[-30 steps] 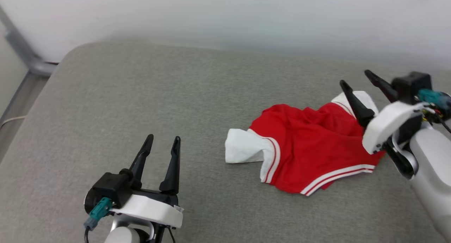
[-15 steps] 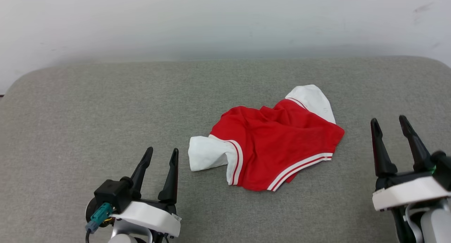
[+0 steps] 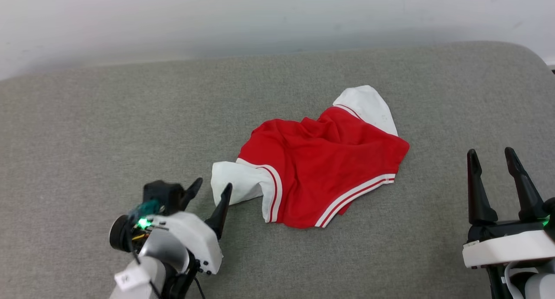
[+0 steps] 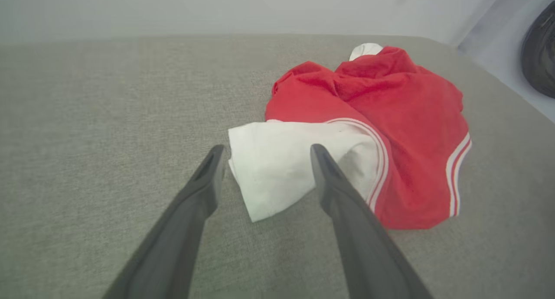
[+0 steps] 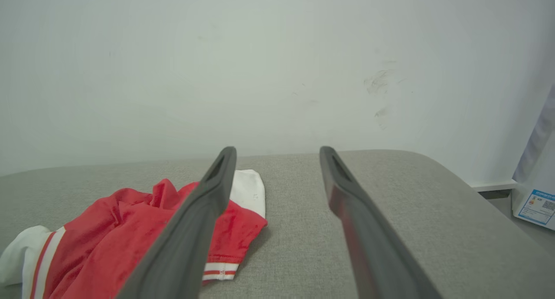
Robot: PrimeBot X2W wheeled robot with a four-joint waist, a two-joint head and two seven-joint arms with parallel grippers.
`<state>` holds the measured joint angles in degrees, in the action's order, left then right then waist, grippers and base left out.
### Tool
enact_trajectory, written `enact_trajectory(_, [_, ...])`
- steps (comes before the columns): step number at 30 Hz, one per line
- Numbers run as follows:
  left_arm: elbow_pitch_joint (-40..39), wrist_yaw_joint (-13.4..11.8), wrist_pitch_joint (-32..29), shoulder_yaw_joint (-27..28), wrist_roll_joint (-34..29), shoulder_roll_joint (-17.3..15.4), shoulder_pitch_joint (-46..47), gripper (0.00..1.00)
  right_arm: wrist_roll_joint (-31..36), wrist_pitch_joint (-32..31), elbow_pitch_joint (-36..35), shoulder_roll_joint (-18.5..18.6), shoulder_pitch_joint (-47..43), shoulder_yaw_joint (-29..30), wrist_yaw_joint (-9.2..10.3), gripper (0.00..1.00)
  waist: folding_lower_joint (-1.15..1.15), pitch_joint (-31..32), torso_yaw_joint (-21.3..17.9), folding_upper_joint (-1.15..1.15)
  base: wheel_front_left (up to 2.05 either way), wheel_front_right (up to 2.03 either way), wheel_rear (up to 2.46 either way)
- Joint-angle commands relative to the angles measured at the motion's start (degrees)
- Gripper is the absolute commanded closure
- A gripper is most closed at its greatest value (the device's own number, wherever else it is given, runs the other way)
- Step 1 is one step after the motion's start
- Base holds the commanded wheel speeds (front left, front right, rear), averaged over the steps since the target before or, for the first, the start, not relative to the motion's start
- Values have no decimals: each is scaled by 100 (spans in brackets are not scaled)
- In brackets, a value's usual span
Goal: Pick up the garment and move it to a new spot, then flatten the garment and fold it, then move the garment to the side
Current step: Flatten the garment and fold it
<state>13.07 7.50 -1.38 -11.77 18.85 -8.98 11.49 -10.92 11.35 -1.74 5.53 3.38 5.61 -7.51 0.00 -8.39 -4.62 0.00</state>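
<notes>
Two wide-open grippers: left gripper (image 3: 213,183) sits just left of the garment's (image 3: 329,173) near white sleeve (image 3: 234,184); right gripper (image 3: 490,152) well apart.

White wrist shells (image 3: 507,249), long dark tapered fingers (image 3: 477,190), a teal connector (image 3: 146,206) (green light (image 3: 142,223) beside it)

A grey fabric-covered pad (image 3: 95,117) with a rounded far right corner carries the garment (image 3: 323,169), crumpled a little right of the middle: red body bunched, one white sleeve spread leftward, the other at its far side, striped hem nearest
</notes>
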Motion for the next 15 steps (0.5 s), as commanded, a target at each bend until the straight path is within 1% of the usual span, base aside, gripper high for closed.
enact_trajectory(1, [-2, -4, -264, -40, 43, -50, 104, 0, 42, -6, -40, -32, -76, 13, 4, 0, 0, -73, -52, 0, 0, 0, 0])
enact_trajectory(4, [-75, -16, -1469, -174, 214, -146, 316, 0, 58, -39, -86, -65, -70, 2, 4, 0, 0, -184, -119, 0, 0, 0, 0])
enact_trajectory(7, [-207, -132, -2248, -228, 169, -303, 519, 0, 79, -34, -85, -100, -10, -47, 4, 0, 0, -303, -207, 0, 0, 0, 0])
enact_trajectory(11, [-172, -290, -2724, -259, 58, -448, 670, 0, 96, 13, -48, -131, 105, -130, 4, 0, 0, -467, -341, 0, 0, 0, 0])
enact_trajectory(15, [-6, -428, -2897, -326, -181, -615, 791, 0, 114, 53, 3, -160, 154, -143, 4, 0, 0, -623, -439, 0, 0, 0, 0])
